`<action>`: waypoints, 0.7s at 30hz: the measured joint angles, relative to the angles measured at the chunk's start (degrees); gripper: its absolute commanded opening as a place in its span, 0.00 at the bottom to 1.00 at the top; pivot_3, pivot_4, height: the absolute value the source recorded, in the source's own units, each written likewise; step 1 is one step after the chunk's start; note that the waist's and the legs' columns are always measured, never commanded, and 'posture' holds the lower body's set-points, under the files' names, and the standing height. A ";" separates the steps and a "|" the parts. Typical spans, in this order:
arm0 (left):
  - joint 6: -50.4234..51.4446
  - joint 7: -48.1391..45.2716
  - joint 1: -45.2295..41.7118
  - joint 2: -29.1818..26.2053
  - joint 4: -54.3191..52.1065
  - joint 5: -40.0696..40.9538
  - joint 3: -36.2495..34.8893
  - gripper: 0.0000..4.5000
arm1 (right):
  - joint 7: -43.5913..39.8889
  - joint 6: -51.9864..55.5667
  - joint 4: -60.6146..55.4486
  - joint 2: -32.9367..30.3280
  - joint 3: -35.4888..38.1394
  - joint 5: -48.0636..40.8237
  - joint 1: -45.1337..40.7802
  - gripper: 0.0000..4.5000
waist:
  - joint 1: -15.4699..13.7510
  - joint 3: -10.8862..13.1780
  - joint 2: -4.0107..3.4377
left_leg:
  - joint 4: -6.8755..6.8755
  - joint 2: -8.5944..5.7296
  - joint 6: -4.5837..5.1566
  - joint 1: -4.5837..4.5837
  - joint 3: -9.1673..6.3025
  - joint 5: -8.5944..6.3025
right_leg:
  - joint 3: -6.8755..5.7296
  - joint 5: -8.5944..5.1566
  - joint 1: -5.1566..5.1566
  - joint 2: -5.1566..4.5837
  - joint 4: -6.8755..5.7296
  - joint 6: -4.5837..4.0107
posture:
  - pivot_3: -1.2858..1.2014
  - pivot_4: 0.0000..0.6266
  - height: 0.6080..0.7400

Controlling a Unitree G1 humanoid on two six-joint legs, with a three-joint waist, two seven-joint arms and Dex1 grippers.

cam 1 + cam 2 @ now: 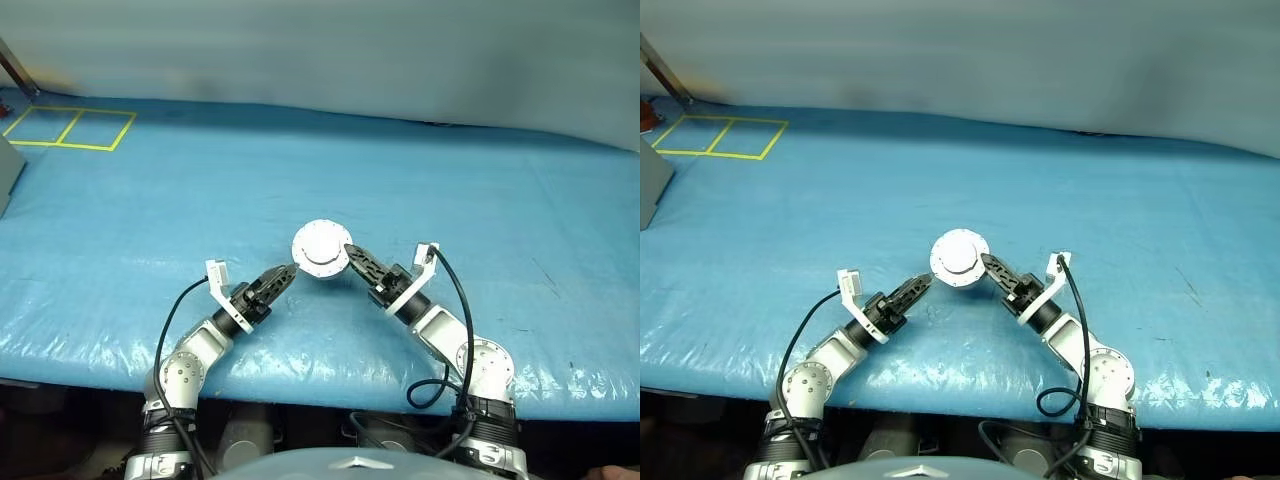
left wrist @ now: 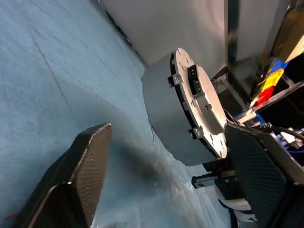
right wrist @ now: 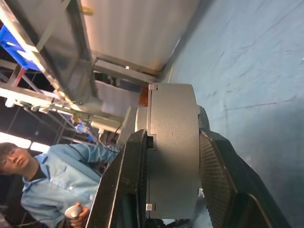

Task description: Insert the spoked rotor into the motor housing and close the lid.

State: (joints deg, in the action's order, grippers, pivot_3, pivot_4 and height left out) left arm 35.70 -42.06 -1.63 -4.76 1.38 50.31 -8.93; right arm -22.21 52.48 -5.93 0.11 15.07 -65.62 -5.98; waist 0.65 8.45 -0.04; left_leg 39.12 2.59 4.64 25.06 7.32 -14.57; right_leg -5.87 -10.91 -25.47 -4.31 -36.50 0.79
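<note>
My right gripper [image 1: 355,262] is shut on the motor housing [image 1: 321,248], a squat grey drum with a pale round face, and holds it just above the blue table. In the right wrist view both fingers [image 3: 128,171] press on the drum's two flat ends [image 3: 173,109]. My left gripper [image 1: 280,279] is open just left of the drum and apart from it. Its wrist view shows the drum's grey side [image 2: 164,118] and pale tabbed face beyond the spread fingers [image 2: 90,161]. The spoked rotor is out of view. I cannot tell the lid apart from the housing.
A blue plastic sheet [image 1: 450,190] covers the table, and its front edge runs just before my arms. Yellow tape squares [image 1: 70,127] and a grey box [image 1: 8,170] lie at the far left. A person in a blue shirt [image 3: 47,185] stands to the side of the table by metal shelving.
</note>
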 measured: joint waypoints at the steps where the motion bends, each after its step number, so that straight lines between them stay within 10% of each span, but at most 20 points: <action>1: 1.45 0.62 -0.05 0.23 0.01 1.42 -0.50 1.00 | 0.03 0.49 -0.64 0.00 -0.46 -0.52 -0.01 0.28 | 0.00 0.00 0.01 | 0.02 0.00 0.01 0.02 0.00 0.00 | 0.01 0.00 0.00 0.00 0.00 0.01 | 0.52 0.24 1.00; 21: 11.48 -0.51 -1.96 1.77 0.36 12.37 -2.29 1.00 | 0.01 2.10 -2.60 -2.15 -4.37 -2.77 0.23 0.28 | -0.01 0.01 0.03 | 0.05 0.00 0.02 0.04 0.01 0.00 | 0.16 0.02 -0.01 0.38 -0.01 0.01 | 0.52 0.24 1.00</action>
State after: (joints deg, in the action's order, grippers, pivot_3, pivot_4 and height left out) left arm 47.18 -42.57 -3.59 -3.00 1.74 62.68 -11.22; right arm -22.20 54.58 -8.53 -2.05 10.70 -68.38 -5.75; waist 0.64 8.46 -0.01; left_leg 39.17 2.58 4.66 25.10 7.33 -14.57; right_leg -5.71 -10.89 -25.49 -3.92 -36.51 0.80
